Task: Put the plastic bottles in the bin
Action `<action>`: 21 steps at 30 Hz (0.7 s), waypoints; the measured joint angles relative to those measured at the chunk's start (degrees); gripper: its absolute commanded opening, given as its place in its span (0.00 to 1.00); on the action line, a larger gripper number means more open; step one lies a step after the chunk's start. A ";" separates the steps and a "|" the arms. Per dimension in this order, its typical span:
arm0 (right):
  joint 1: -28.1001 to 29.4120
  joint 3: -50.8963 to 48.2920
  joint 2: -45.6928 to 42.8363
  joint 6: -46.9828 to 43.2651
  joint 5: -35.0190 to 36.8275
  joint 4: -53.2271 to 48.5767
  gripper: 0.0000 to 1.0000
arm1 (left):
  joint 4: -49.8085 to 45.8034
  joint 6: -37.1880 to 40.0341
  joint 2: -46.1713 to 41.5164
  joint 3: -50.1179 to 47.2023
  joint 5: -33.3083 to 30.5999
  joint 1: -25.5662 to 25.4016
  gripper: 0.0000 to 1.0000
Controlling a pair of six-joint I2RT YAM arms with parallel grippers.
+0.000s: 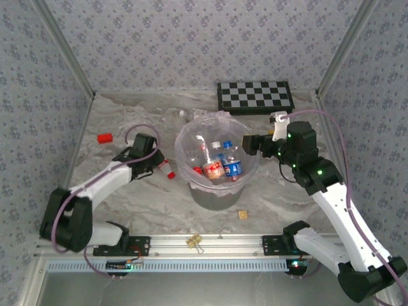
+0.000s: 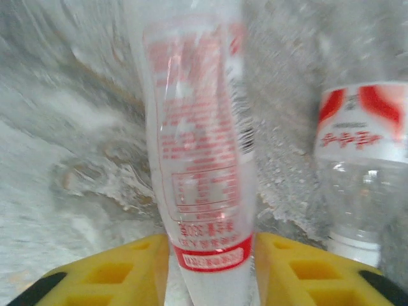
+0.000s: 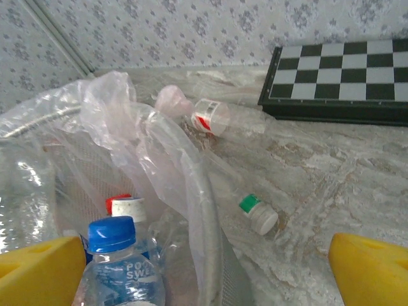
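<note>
My left gripper point(image 2: 213, 274) is low over the table left of the bin point(image 1: 190, 186), its yellow fingers point(image 2: 121, 271) still closing on a white plastic bottle point(image 2: 201, 146) with a red label. A second red-labelled bottle point(image 2: 363, 166) lies just to its right. In the top view a red bottle cap point(image 1: 170, 172) shows beside the left gripper point(image 1: 158, 163). Several bottles lie in the bagged bin, one with a blue cap point(image 3: 115, 261). My right gripper point(image 3: 204, 280) hangs open over the bin's right rim point(image 3: 207, 210), holding nothing.
A clear bottle with a white cap and green band point(image 3: 258, 213) lies on the table by the bin. Another red-labelled bottle point(image 3: 213, 118) lies behind it. The chequered board point(image 1: 255, 97) lies flat near the back wall. A small red block point(image 1: 105, 136) sits far left.
</note>
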 measured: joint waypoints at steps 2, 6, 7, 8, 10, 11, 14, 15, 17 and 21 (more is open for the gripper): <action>-0.13 1.40 2.29 0.28 -0.48 -0.94 1.00 | -3.10 2.45 -4.92 1.57 -2.25 -0.02 0.38; -0.24 7.10 7.96 0.52 -3.08 -2.78 1.00 | -7.41 7.54 -12.70 5.49 -5.62 -0.02 0.37; -0.24 9.07 9.27 0.52 -3.93 -2.80 1.00 | -8.07 8.48 -14.34 6.10 -6.21 -0.02 0.41; -0.24 10.73 10.21 0.52 -4.68 -2.78 1.00 | -8.61 9.05 -15.89 6.47 -6.64 -0.02 0.46; -0.22 13.35 11.32 0.52 -5.90 -2.67 1.00 | -9.55 9.27 -17.46 6.47 -6.95 -0.02 0.62; -0.22 14.12 11.54 0.55 -6.19 -2.47 1.00 | -9.81 8.48 -17.59 6.32 -6.54 -0.02 0.69; -0.22 14.60 11.61 0.85 -6.64 -1.95 1.00 | -8.61 5.55 -14.99 4.11 -3.61 -0.04 0.84; -0.22 14.56 11.61 0.96 -6.69 -2.01 1.00 | -8.02 4.90 -13.57 2.97 -2.73 -0.09 0.87; -0.22 14.32 11.54 1.20 -6.69 -2.40 1.00 | -6.86 2.91 -9.70 0.00 -0.96 -0.46 0.94; -0.24 12.70 10.08 1.20 -5.99 -3.67 1.00 | -4.33 0.13 -3.93 -3.30 1.88 -1.55 1.00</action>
